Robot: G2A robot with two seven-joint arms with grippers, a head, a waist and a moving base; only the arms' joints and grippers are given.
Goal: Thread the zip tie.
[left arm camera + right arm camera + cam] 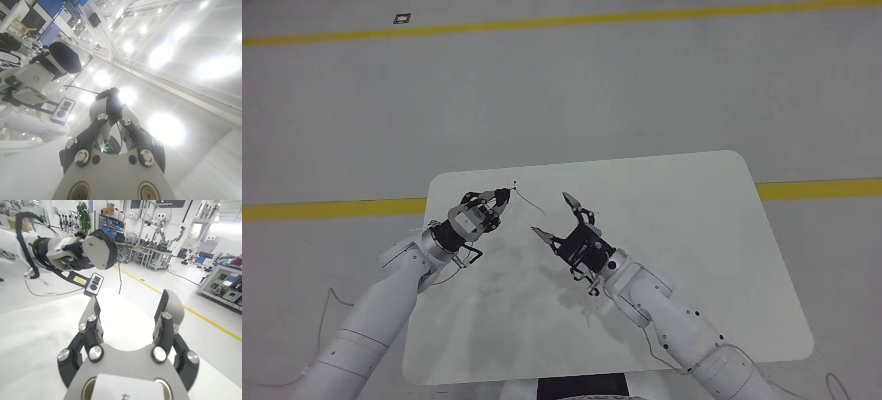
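Zip tie is pinched in your left gripper, fingers closed on it. From above it's a thin line; your right wrist view shows its tail hanging below that gripper. Right gripper, just beside, gapes wide, empty.

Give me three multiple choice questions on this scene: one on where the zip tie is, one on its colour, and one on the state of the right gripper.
1. What holds the zip tie?
A. the left gripper
B. the right gripper
C. nothing, it lies flat

2. What colour is the zip tie?
A. white
B. yellow
C. black

3. How is the right gripper?
A. shut on the tie
B. open and empty
C. shut on nothing

Answers: 1 A, its tail hangs from the shut left gripper; 2 C, it shows as a thin black strand; 3 B, its jaws stand wide apart with nothing between them.
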